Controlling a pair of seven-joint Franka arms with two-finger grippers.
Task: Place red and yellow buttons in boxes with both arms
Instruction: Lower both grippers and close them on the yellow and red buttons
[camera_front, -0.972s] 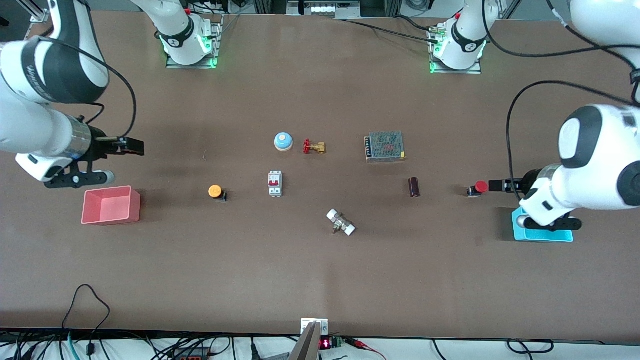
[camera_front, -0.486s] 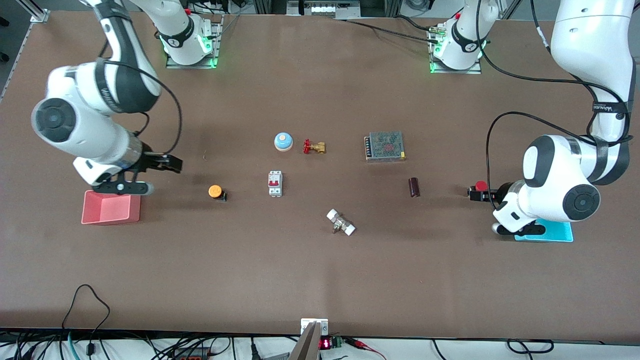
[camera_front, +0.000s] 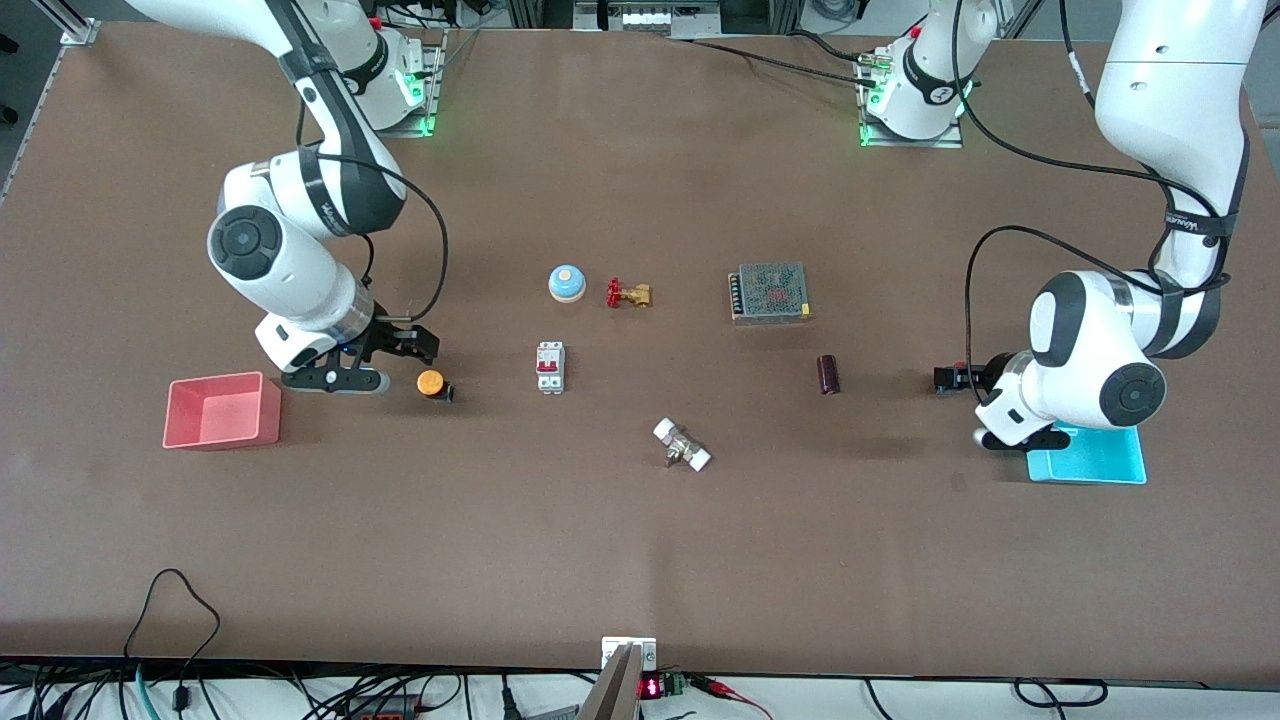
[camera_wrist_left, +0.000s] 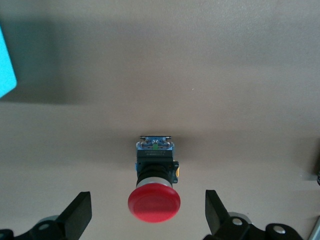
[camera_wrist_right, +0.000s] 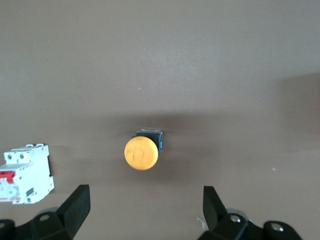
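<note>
The yellow button (camera_front: 431, 382) lies on the table between the pink-red box (camera_front: 222, 410) and the white breaker. My right gripper (camera_front: 413, 347) is open well above and beside it. In the right wrist view the button (camera_wrist_right: 141, 153) lies just ahead of the open gripper (camera_wrist_right: 145, 202), not between the fingers. My left gripper (camera_front: 948, 379) is open low over the red button beside the cyan box (camera_front: 1095, 455), and hides most of it. In the left wrist view the red cap (camera_wrist_left: 153, 204) sits between the spread fingers of the gripper (camera_wrist_left: 148, 214), untouched.
Mid-table lie a blue-and-white bell (camera_front: 566, 283), a red-handled brass valve (camera_front: 628, 294), a white circuit breaker (camera_front: 549, 367), a metal mesh power supply (camera_front: 769, 292), a dark cylinder (camera_front: 828, 374) and a silver fitting (camera_front: 682, 445). A corner of the cyan box (camera_wrist_left: 5, 70) shows in the left wrist view.
My right arm has swung from over the pink-red box to the yellow button. My left arm has moved in off the cyan box, its gripper now over the red button.
</note>
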